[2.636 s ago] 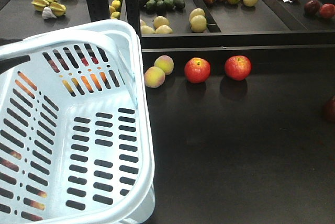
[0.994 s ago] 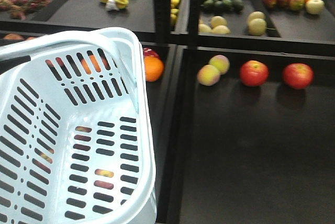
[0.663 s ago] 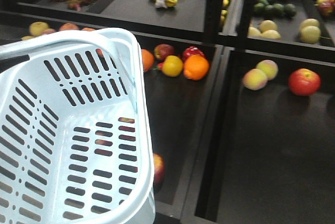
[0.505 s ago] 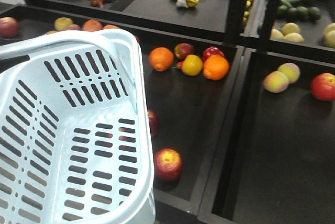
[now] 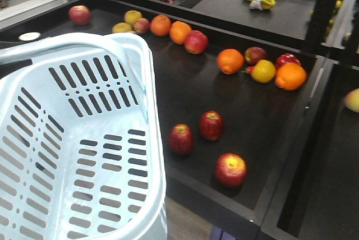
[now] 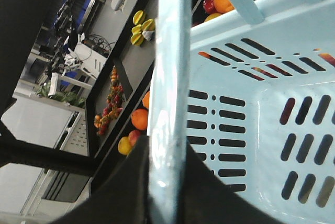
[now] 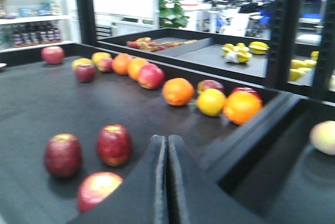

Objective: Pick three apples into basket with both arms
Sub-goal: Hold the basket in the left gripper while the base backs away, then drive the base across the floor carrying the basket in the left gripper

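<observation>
1. Basket (image 5: 84, 139) is filling the left foreground; the left hand (image 6: 166, 182) is clamping its handle.
2. Three apples (image 5: 211, 125) are lying close together on the black desk (image 5: 185, 83), just right of the basket and outside it.
3. Right hand (image 7: 167, 177) is hovering near the apples, fingers pressing together, gripping nothing.
4. Oranges (image 5: 230, 60) are lying farther back.

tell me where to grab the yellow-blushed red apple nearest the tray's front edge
Grip the yellow-blushed red apple across its round middle, coming straight down from above: it seems to sit stem dimple up with free space around it, apart from the two dark red apples behind. The right end effector, shut now, must open first.
</observation>
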`<state>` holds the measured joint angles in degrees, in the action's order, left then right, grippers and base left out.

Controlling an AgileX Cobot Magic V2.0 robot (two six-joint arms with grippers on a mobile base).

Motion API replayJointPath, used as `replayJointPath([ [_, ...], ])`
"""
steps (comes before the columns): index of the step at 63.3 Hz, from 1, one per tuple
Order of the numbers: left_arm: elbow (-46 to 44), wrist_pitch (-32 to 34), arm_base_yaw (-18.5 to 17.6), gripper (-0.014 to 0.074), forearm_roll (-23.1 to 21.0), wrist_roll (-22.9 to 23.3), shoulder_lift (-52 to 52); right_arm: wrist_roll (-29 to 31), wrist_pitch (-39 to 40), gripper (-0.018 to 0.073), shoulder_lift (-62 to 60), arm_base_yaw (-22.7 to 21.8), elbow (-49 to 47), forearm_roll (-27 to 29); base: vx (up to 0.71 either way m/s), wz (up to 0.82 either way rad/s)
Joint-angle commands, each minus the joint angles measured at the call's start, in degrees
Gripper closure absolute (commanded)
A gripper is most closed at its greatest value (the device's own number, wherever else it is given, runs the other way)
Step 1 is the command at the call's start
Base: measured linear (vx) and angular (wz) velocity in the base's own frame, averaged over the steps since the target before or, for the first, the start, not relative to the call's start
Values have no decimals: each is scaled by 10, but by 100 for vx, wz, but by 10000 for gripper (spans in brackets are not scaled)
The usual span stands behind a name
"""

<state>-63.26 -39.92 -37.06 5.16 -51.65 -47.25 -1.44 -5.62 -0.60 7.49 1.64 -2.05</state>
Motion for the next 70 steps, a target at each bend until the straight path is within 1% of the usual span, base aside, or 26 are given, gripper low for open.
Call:
replayJointPath([
  [1, -19, 58, -1, 603, -1, 9, 3, 5, 44, 568, -6, -1, 8, -3, -6, 41],
  [70, -19, 58, -1, 603, -1, 9, 3, 5, 44, 568, -6, -1, 8, -3, -4, 50],
])
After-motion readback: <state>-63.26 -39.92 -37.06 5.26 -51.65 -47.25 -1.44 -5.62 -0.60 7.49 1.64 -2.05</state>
